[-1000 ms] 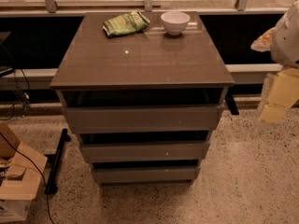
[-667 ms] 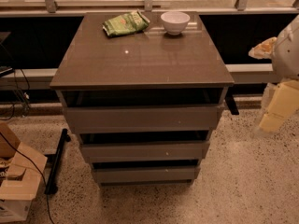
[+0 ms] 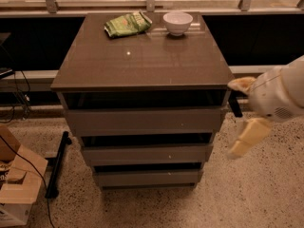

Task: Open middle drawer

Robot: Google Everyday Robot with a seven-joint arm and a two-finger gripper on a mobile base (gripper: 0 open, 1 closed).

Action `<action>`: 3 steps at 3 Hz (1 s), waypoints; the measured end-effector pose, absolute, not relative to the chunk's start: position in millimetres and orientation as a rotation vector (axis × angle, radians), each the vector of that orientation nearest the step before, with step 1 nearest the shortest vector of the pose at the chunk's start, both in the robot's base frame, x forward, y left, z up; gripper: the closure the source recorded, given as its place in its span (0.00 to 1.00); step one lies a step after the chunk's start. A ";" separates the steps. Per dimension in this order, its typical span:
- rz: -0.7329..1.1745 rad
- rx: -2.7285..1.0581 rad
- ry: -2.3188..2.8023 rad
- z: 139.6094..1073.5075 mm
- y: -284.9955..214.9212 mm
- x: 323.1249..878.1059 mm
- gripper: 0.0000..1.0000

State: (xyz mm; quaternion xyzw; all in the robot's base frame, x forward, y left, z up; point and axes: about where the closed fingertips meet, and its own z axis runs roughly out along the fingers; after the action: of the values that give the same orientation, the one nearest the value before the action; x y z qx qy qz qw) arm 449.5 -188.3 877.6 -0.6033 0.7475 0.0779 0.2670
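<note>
- Three grey drawer fronts are stacked under the surface [image 3: 142, 61], each one narrower than the one above it.
- The middle drawer [image 3: 145, 154] sits between the top drawer [image 3: 142, 121] and the bottom drawer [image 3: 147, 178]. Its front is flat and plain, with a dark strip of shadow along its upper edge.
- From this angle I can't tell how far out the middle drawer stands.
- My tool [image 3: 246, 137] hangs off the surface's right edge, near the front right corner. It is a little higher than the surface and well clear of the middle drawer's front, touching nothing.
- The tool is spread wide open.
- The white arm [image 3: 280, 96] comes in from the right side of the view, just beyond the front right corner.
- A small dark piece [image 3: 234, 106] sticks out beside the top drawer's right end, between the cabinet and the arm.
- A green bag [image 3: 127, 24] lies near the surface's back edge, left of centre.
- A white bowl [image 3: 177, 23] stands upright near the back edge, just right of the bag and apart from it.
- On the speckled floor [image 3: 247, 194] to the left I see a cardboard box [image 3: 19, 189] and a black bar [image 3: 57, 165] lying near the cabinet.
</note>
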 end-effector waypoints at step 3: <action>0.361 -1.510 2.061 785.8 -156.7 484.2 0.00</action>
State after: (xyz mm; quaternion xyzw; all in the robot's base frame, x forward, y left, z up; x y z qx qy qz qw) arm 484.2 -156.7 785.8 -0.5623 0.7675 0.1345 0.2769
